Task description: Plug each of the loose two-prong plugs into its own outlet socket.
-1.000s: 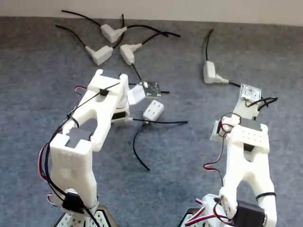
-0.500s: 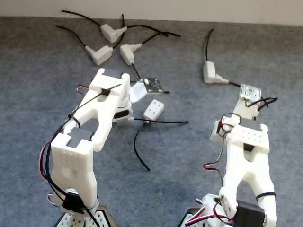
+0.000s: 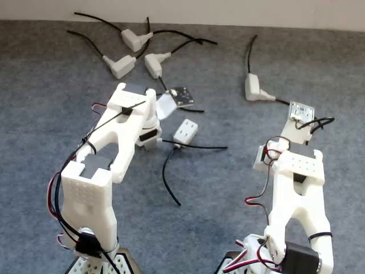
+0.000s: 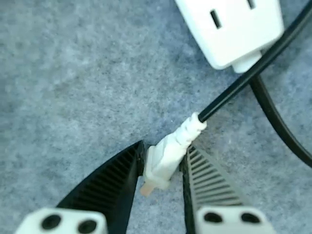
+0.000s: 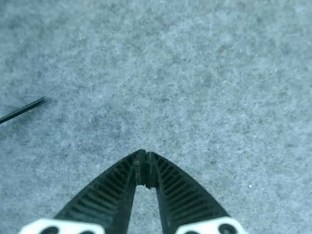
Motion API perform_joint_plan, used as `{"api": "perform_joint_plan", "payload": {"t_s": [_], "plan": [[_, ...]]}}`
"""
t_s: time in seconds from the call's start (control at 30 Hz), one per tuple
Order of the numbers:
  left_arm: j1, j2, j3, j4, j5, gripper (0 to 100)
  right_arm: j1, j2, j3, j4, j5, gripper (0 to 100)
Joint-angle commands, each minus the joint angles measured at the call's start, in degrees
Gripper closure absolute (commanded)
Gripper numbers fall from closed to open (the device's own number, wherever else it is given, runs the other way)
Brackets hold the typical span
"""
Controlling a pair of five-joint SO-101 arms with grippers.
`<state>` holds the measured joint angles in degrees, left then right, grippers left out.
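Note:
My left gripper (image 4: 163,168) is part open around a small white two-prong plug (image 4: 168,153), its prong end low over the carpet. The plug's black cable (image 4: 243,83) runs off past a white outlet socket (image 4: 234,29), a short way ahead. From above, that socket (image 3: 185,131) lies just right of the left arm's wrist (image 3: 149,117), and the cable (image 3: 197,146) trails right. My right gripper (image 5: 146,170) is shut on nothing, over bare carpet. Three more white plugs (image 3: 134,40) (image 3: 120,65) (image 3: 155,63) lie at the back left, and another plug (image 3: 254,88) at the back right.
Grey carpet (image 3: 228,188) covers the table. A loop of black cable (image 3: 168,182) lies between the arms. A thin black cable end (image 5: 22,109) shows in the right wrist view. The right arm (image 3: 296,171) stands at the front right.
The left arm's wrist has shifted slightly away from the front, and the outlet socket and cable have nudged with it. The right arm has kept still.

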<state>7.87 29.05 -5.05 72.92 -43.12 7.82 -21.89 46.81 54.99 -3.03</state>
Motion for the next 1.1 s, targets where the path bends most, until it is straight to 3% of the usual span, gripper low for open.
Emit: {"api": "perform_joint_plan", "payload": {"t_s": [0.0, 0.13, 0.6, 1.07], "plan": [[1.8, -0.7, -1.6, -1.8, 0.4, 88, 0.7, -0.7, -0.2, -0.7, -0.5, 99.1], [2.7, -0.7, -1.5, -1.8, -3.8, 88, 0.7, -0.7, -0.2, -0.7, -0.5, 99.1], [5.2, -0.7, -1.4, -1.8, -4.0, 88, 0.7, -0.7, -0.2, -0.7, -0.5, 99.1], [5.4, -0.4, -1.5, -1.8, -11.7, 88, 0.7, -0.7, -0.2, -0.7, -0.5, 99.1]]}}
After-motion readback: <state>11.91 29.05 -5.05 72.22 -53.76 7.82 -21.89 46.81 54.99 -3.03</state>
